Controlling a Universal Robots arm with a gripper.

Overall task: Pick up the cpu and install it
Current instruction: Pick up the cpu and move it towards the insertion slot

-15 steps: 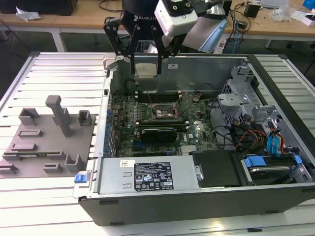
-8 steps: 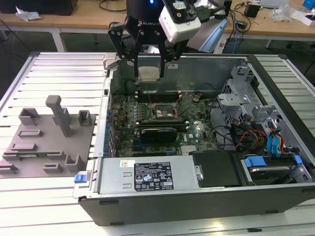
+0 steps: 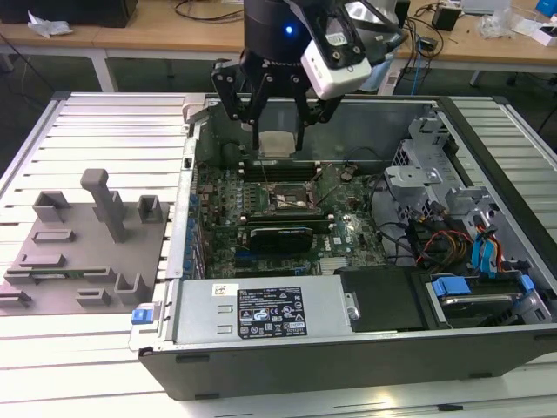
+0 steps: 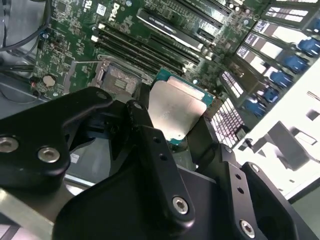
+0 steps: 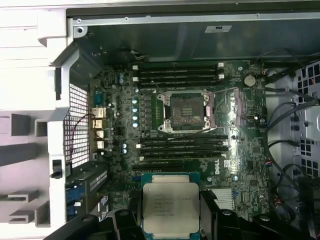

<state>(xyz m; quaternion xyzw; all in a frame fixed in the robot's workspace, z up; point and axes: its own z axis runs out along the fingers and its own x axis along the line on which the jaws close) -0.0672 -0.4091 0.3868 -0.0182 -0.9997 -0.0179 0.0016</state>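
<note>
Above the open case (image 3: 365, 357), the gripper (image 3: 277, 138) is clamping the cpu (image 3: 277, 146) by two opposite edges, holding it flat in mid-air over the board (image 3: 352, 233), well clear of the socket (image 3: 291, 198), which is lying uncovered w/ its lid swung aside. Risks, imo: whether the chip is hanging square over the socket is hard to tell, so any offset or twist going down is risking bent pins or a corner catching the metal frame; grip is biting only thin rims, so a knock against the case wall or RAM slots (image 5: 177, 75) is risking a slip or drop onto the board. Everything is sitting on a slatted metal table (image 3: 96, 131), w/ a grey plate (image 3: 78, 252) of blocks lying beside the case on the exterior view's left. Wooden desks (image 3: 130, 35) are standing behind, so the room is looking like a lab
</note>
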